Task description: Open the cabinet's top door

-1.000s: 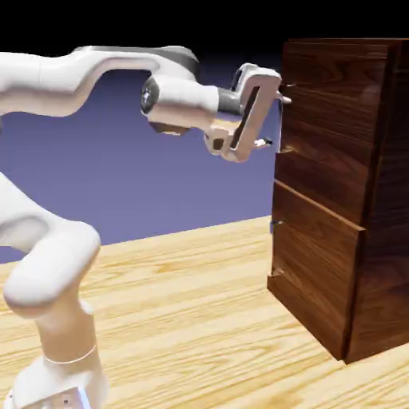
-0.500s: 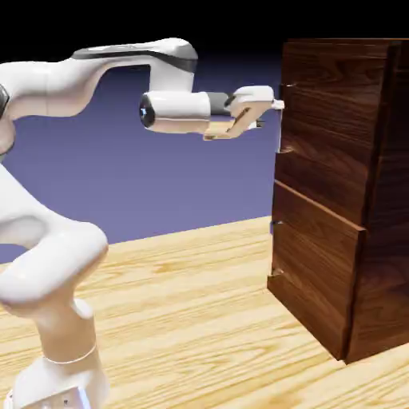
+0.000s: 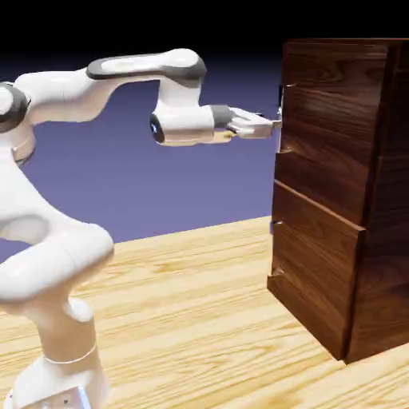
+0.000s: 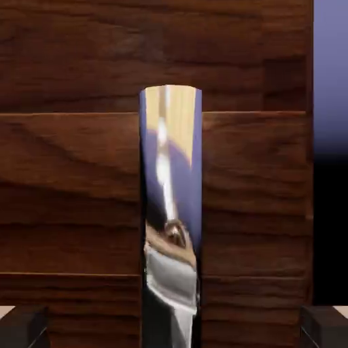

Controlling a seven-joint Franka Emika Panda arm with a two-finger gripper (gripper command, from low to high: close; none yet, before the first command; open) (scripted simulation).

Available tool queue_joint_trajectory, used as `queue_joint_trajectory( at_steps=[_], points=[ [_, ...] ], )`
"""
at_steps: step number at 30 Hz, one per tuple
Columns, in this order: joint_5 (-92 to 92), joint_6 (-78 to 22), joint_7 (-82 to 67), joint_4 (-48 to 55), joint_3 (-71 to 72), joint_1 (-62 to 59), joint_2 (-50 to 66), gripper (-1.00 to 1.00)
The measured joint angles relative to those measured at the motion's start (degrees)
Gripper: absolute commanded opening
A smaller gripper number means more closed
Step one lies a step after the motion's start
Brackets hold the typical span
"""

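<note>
The cabinet (image 3: 339, 192) stands on the table (image 3: 184, 311) at the exterior view's right, its top door (image 3: 319, 132) shut flush above the lower panel (image 3: 315, 268). The arm reaches level toward it — likely to line the hand up with the handle (image 4: 170, 217) at the door's near edge. The gripper (image 4: 174, 327) is spread wide, the mirror-bright bar centred between its fingertips (image 4: 22, 326) but ungripped; no writing or label shows anywhere.

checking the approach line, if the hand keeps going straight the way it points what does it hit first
Most likely the silvery bar handle of the top door; it sits centred between the open fingertips, wood behind it.
</note>
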Motion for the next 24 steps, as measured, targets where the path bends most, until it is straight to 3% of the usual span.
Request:
queue_joint_trajectory(
  at_steps=[1, 2, 12, 24],
  points=[
    [0.20, -0.29, -0.14, 1.62, 1.51, -2.32, 0.78, 0.00],
    [0.21, -0.31, -0.15, 1.73, 1.61, -2.47, 0.83, -1.00],
    [-7.39, -7.68, -1.52, -8.86, -11.00, 14.13, 4.59, -1.00],
    [-31.87, -23.05, 9.15, -26.50, -34.81, 37.00, -0.13, -1.00]
  ],
)
